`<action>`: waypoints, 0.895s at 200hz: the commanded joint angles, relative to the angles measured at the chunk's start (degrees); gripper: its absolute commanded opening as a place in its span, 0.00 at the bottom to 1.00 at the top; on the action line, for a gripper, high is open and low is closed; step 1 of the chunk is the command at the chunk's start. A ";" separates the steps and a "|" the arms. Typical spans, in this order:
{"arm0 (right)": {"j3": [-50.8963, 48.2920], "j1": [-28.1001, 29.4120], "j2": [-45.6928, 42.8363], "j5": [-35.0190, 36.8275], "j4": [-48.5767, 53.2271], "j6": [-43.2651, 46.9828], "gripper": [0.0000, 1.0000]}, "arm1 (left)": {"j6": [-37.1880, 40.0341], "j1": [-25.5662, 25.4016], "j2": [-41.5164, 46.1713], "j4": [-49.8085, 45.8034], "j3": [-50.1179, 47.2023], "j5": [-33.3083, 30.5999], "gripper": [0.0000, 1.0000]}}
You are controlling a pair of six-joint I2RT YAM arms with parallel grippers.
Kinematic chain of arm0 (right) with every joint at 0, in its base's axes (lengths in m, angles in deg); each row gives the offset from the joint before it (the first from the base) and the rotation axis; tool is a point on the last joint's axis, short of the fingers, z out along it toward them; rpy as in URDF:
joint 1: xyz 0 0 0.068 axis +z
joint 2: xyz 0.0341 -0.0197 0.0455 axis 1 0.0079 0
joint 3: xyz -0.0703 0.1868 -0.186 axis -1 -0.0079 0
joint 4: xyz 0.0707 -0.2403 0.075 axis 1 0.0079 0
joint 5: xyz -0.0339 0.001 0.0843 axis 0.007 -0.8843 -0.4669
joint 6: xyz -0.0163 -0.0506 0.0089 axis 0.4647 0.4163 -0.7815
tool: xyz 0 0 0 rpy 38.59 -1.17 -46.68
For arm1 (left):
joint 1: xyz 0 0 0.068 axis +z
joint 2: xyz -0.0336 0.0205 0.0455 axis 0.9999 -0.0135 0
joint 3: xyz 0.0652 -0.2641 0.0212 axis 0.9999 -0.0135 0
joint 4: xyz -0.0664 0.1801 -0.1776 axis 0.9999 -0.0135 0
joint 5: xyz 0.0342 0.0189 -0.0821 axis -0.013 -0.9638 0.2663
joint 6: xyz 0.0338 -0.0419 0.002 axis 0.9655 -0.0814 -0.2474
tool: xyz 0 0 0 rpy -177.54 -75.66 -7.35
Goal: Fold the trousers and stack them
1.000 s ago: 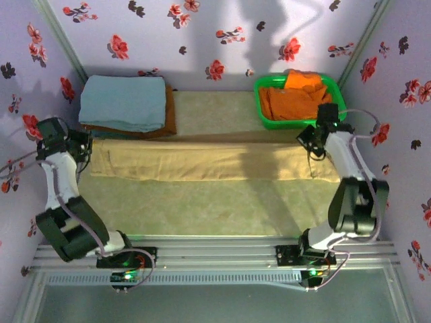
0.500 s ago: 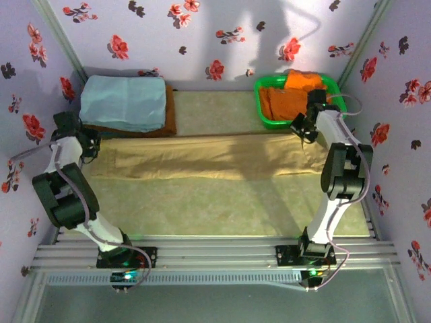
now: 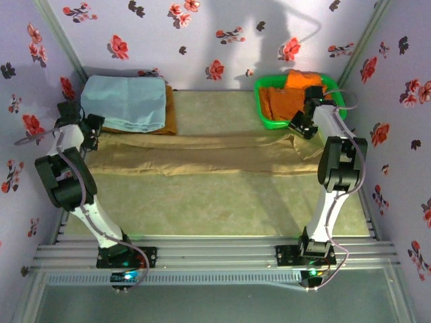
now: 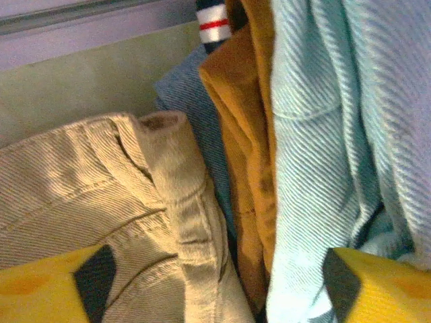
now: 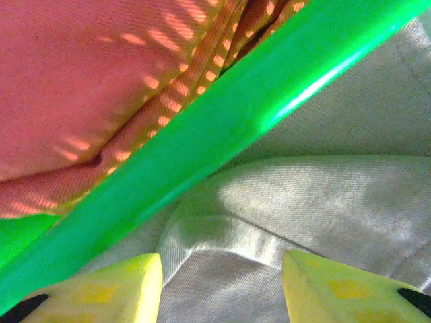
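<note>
Seen from above, the trousers (image 3: 202, 156) lie as a long tan band across the middle of the frame. They run from the left gripper (image 3: 86, 132), beside the light blue cloth (image 3: 124, 101) at upper left, to the right gripper (image 3: 301, 125) at the green basket (image 3: 269, 124). The left wrist view adds detail: the jaws are spread wide and hold nothing, with the ribbed waistband (image 4: 182, 202) lying against a mustard garment (image 4: 246, 134). In the right wrist view the jaws stand partly apart over a loose trouser fold below the basket rim.
</note>
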 commanded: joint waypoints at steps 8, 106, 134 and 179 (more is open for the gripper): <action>-5.03 3.16 -10.72 1.45 -1.47 -1.14 0.52 | 1.73 -1.72 8.10 1.02 -4.42 2.24 0.89; -11.63 32.37 -1.16 -2.68 -15.99 -9.00 0.00 | -0.09 -11.86 18.06 23.41 -35.38 3.60 0.25; -12.57 32.24 4.67 -3.04 -16.39 -10.13 0.00 | -1.74 -10.52 14.04 29.14 -39.50 4.43 0.04; -26.91 32.17 -2.42 -7.20 -21.12 -10.06 0.00 | -3.67 -6.28 23.05 25.64 -51.60 4.12 0.00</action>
